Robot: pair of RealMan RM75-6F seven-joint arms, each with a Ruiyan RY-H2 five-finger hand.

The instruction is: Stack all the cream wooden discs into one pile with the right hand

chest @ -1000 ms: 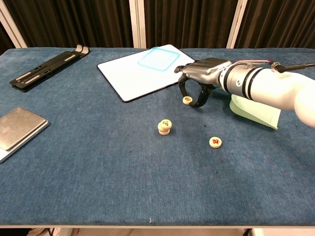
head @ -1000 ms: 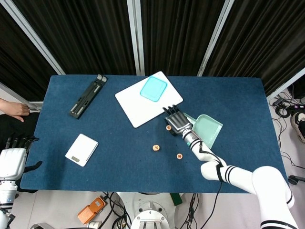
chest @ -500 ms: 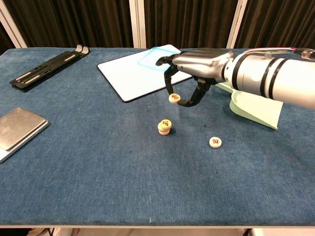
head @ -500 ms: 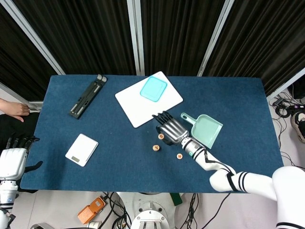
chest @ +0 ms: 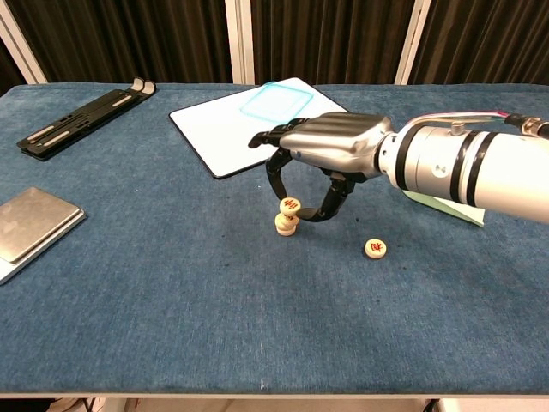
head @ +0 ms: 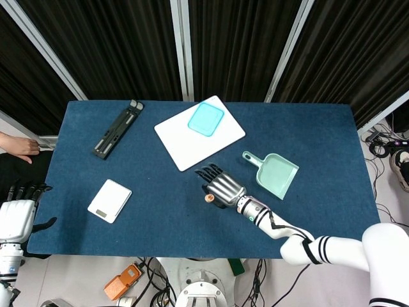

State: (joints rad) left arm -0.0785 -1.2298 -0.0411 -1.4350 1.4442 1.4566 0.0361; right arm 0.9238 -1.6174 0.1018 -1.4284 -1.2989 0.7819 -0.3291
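A: Chest view first — right hand (chest: 330, 159) pinches one small round cream wooden disc with a red mark (chest: 290, 205) between thumb and a fingertip, other fingers stretched out away from it.

B: Where's the target from the fingers?

A: Directly under them. The pile of cream discs (chest: 286, 223) sits just below the held disc, nearly touching; I can't tell if they're in contact. The held disc looks a bit tilted and offset from the pile's centre.

B: Count?

A: One held; the pile looks like two, hard to be sure; one loose cream disc (chest: 375, 248) lying off to the wrist side of the fingers, apart. So probably four.

B: Other hand?

A: Left hand (head: 16, 214) is far off at the table's edge in the head view, fingers spread, holding nothing. Right is the nearer.
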